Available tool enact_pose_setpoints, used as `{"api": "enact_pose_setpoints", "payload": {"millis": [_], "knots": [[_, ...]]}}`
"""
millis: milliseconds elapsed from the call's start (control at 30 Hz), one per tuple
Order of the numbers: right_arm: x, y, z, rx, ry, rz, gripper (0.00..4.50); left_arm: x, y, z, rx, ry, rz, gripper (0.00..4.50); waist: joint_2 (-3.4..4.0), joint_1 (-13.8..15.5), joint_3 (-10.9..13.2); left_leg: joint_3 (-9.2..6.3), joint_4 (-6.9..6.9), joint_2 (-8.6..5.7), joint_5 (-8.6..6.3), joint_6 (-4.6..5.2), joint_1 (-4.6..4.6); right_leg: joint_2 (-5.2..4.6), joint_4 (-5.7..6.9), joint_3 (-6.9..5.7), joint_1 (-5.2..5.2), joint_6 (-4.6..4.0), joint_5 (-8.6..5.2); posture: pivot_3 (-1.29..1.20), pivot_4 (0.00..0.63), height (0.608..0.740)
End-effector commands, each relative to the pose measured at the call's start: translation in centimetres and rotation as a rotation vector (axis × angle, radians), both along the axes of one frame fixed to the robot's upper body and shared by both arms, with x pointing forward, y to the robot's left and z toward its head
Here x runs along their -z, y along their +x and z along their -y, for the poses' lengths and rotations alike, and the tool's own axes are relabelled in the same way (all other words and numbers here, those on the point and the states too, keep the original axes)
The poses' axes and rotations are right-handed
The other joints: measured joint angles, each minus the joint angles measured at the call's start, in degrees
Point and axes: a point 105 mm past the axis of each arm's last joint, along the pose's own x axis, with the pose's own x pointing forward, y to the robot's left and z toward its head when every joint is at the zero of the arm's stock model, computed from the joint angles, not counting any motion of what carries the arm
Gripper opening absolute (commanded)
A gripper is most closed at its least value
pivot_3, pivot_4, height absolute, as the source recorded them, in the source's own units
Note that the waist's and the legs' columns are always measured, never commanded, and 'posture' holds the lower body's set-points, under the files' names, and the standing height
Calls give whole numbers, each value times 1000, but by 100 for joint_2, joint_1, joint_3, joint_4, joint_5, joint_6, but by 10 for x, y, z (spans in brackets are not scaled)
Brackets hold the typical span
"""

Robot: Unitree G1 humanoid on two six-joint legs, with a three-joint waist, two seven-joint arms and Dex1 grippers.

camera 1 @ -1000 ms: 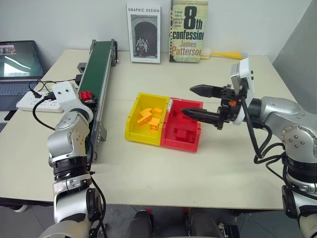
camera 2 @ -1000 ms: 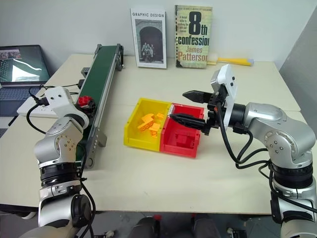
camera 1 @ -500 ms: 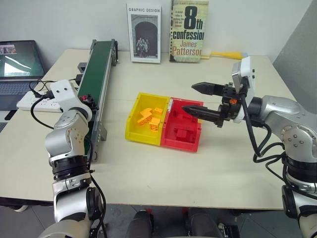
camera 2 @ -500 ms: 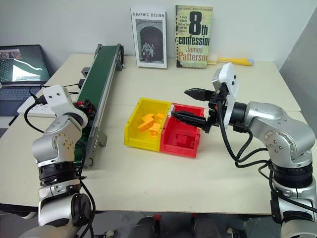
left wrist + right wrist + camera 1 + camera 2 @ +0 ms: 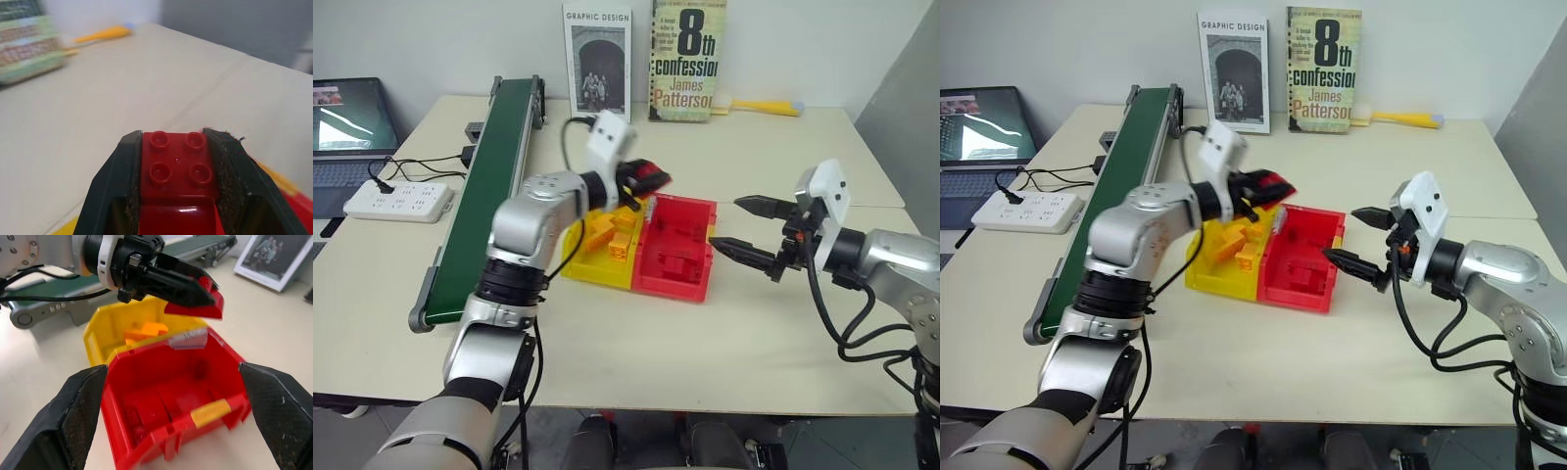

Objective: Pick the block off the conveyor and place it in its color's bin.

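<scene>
The left gripper has swung away from the conveyor across toward the middle of the tabletop, taking the block with it; the belt where it sat a second ago now lies bare. The right gripper has drawn back from over the bin toward the right side.

Two books stand against the far wall. The left book reads "GRAPHIC DESIGN" over a photo of an archway. The right book reads "8th confession" and "James Patterson".

The left arm reaches forward and rightward, its wrist bent, with the fingers clenched on the single red block. In the left wrist view the brick sits squeezed between the two pads, four studs showing. The block hangs in the air above the seam where the yellow tray meets the red bin, near their far edge.

The right arm is bent at the elbow, its gripper pointing leftward at the bin's right wall and hovering just beside it. Its two fingers are spread wide with nothing between them.

The two trays sit joined side by side. The yellow one holds several orange-yellow bricks, too heaped to count exactly. The red bin holds red bricks, hard to tell apart from its floor. A white power strip and a laptop lie at the left edge. A yellow-handled tool rests by the wall.
</scene>
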Motion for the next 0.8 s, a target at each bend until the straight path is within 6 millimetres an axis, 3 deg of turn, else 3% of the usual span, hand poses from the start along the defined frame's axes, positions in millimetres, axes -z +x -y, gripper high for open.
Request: {"api": "enact_pose_setpoints", "payload": {"millis": [33, 133, 167, 233, 500, 567, 767, 800], "knots": [[-8, -13, 1, 7, -18, 45, 4500, 6, -6, 15, 99, 71, 39, 1547, 0, -3, 0, 2, 1, 0, 0, 0, 1, 4, 1, 3, 0, 0, 0, 0, 150, 740], [-8, -14, 3, 28, -12, 48, 4500, 14, -8, 17, 135, 104, 28, 1547, 0, -3, 0, 1, 3, -2, -8, 20, 5, 9, 8, 8, 2, 0, 0, 0, 150, 740], [-8, -14, 3, 35, -10, 50, 4500, 15, -7, 17, 137, 105, 20, 2250, 0, 6, 0, 1, 5, -1, -8, 20, 5, 9, 11, 8, 2, 0, 0, 0, 150, 740], [-8, -14, 3, 41, -5, 52, 4500, 14, -6, 15, 137, 101, 21, 2459, 0, 19, 0, -2, 6, -1, -8, 23, 5, 9, 11, 7, 3, 0, 0, 0, 150, 740], [-8, -10, 2, 36, -5, 48, 4500, -3, -8, 9, 143, 36, 28, 4152, 0, 26, 0, -5, 6, 4, -6, 22, 2, 8, 10, 6, 3, 0, 0, 0, 150, 740], [-9, -6, 2, 24, -7, 47, 4500, -4, -11, -6, 128, 37, 24, 4477, 1, 15, 0, -4, 6, 3, -7, 22, 3, 8, 11, 6, 3, 0, 0, 0, 150, 740], [-12, 6, 6, -1, -24, 54, 4500, -5, -27, -61, 60, 126, 32, 4477, 2, -72, 1, -2, 2, 14, -3, 16, 10, 14, 14, 10, 2, 0, 0, 0, 150, 740], [-13, 11, 6, -14, -31, 55, 4500, -7, -33, -82, 37, 145, 27, 4477, 2, -66, 1, -4, 3, 14, -3, 16, 9, 13, 14, 8, 2, 0, 0, 0, 150, 740]]}}
